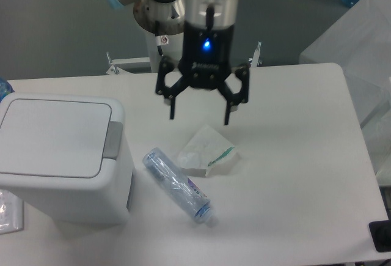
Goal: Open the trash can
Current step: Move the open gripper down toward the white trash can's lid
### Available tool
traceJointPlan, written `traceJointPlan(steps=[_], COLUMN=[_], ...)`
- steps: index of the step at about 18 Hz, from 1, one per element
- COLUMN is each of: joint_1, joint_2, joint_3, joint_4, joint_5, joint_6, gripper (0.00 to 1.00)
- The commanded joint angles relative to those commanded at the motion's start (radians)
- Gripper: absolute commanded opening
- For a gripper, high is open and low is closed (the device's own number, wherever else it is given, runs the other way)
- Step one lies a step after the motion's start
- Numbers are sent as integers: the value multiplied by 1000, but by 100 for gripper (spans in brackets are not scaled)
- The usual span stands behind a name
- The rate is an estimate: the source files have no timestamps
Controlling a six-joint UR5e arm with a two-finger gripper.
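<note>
The trash can (pixel 61 156) is a boxy white bin at the left of the table, its flat lid (pixel 52 136) shut and a grey push tab (pixel 113 139) on its right edge. My gripper (pixel 199 118) hangs above the table to the right of the bin, well apart from it. Its two black fingers are spread wide and hold nothing.
A clear plastic bottle (pixel 177 184) lies on its side just right of the bin. A crumpled white wrapper (pixel 208 151) with green trim lies below the gripper. A dark object (pixel 382 235) sits at the table's right front corner.
</note>
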Motion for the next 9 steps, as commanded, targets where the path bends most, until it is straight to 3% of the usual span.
traceJointPlan(steps=[9], joint_1=[-43], joint_2=[-19], joint_3=[-9], joint_4=[15], joint_5=[-3], joint_6=[-52], gripper=[100])
